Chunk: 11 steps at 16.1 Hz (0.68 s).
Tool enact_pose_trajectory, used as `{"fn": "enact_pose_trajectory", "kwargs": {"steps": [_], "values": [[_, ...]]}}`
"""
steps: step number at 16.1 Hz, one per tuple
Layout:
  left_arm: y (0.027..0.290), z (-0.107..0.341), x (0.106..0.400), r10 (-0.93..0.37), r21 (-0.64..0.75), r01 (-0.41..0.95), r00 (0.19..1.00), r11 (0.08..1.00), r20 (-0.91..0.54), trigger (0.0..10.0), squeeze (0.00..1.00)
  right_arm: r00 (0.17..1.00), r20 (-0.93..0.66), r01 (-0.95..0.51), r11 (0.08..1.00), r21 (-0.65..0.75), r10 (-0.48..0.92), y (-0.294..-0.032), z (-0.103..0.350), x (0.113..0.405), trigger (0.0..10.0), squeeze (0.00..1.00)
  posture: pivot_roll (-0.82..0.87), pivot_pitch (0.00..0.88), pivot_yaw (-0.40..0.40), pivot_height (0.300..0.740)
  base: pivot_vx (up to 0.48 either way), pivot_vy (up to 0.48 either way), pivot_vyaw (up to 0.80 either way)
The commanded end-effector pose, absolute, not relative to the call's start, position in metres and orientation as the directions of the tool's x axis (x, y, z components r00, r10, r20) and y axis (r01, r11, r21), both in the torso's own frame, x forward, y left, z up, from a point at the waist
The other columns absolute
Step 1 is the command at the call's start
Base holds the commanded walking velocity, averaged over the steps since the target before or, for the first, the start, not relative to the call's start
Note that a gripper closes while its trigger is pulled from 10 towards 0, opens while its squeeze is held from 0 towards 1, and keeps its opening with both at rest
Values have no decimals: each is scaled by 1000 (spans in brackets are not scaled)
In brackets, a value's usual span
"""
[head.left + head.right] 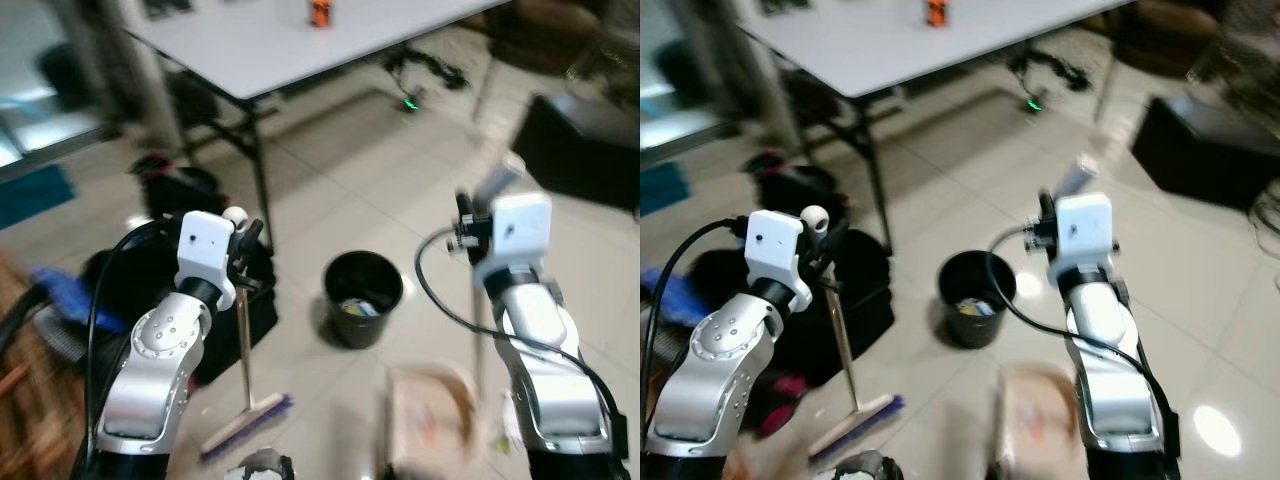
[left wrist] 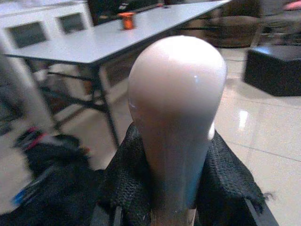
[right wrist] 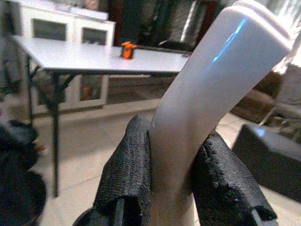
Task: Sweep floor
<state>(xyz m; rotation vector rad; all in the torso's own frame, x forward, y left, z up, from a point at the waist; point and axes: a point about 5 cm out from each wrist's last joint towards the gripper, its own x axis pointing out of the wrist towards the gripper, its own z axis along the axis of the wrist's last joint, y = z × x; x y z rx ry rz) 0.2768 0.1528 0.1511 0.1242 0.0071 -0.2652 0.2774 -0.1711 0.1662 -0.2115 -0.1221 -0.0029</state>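
my left gripper [image 2: 171, 197] squeezes the broom [image 1: 243, 350] top. my right gripper [image 3: 174, 188] squeezes the dustpan [image 1: 430, 405] handle by the bin [image 1: 362, 297].

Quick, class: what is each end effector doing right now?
Left end effector: closed on the broom handle.
Right end effector: closed on the dustpan handle.
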Motion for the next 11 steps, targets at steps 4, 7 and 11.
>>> {"fn": "enact_pose_trajectory", "kwargs": {"steps": [4, 7, 11], "values": [[149, 155, 280, -283, 138, 283, 959, 949, -21, 10000, 0, 990, 93, 121, 976, -180, -106, -184, 164, 269, 10000, 0, -28, 91, 63, 740, 0, 0, -400], [148, 155, 281, -286, 135, 286, 958, 949, -22, 10000, 0, 981, 127, 160, 979, -128, -144, -187, 170, 267, 10000, 0, -35, 89, 68, 740, 0, 0, -800], [142, 156, 281, -302, 133, 300, 953, 945, -3, 10000, 0, 979, 132, 167, 981, -100, -153, -187, 175, 265, 10000, 0, -44, 91, 62, 740, 0, 0, -800]]}}
